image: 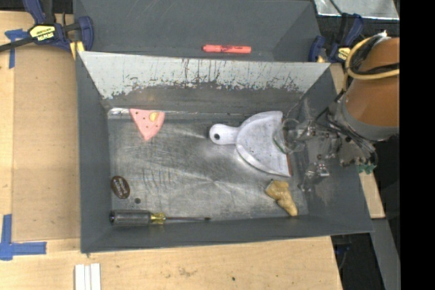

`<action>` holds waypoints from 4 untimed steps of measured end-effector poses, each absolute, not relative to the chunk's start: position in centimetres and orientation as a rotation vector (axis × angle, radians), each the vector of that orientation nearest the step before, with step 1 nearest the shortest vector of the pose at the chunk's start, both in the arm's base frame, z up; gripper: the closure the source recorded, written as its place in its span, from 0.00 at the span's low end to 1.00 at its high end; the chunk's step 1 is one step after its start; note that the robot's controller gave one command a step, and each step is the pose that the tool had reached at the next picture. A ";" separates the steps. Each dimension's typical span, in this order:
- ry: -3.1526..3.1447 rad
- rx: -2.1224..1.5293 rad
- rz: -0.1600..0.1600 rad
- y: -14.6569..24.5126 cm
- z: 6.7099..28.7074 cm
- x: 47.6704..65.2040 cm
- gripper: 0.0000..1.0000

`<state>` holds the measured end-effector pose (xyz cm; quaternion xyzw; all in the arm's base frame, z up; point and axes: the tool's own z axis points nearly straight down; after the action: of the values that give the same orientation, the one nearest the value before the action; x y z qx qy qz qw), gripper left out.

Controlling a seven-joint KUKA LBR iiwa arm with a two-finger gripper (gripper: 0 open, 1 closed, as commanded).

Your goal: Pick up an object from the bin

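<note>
My gripper (pixel 311 149) hangs over the right end of the bin, against the right wall. Just to its left lies a grey-white dustpan (pixel 262 141), its wide blade towards the gripper and its round-ended handle pointing left. A small tan, lumpy thing (pixel 282 195) lies on the floor just below and left of the gripper. Nothing shows in the gripper's grasp.
A pink triangular slice with a yellow spot (pixel 147 122) lies at the back left. A brown round disc (pixel 120 187) sits at the front left. A screwdriver with a black-and-yellow handle (pixel 153 218) lies along the front wall. The arm with its orange cover stands outside the right wall.
</note>
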<state>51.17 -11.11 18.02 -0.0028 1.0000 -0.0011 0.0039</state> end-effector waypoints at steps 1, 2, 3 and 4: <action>3.137 -0.171 0.002 -11.4 16.7 48.7 0.00; 3.070 -0.632 -0.006 -11.0 10.4 48.8 0.00; 3.043 -0.748 -0.002 -7.0 8.5 49.6 1.00; 3.043 -0.748 -0.002 -7.0 8.5 49.6 1.00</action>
<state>49.61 -6.96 8.46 -0.2388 0.9711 -0.0007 0.0039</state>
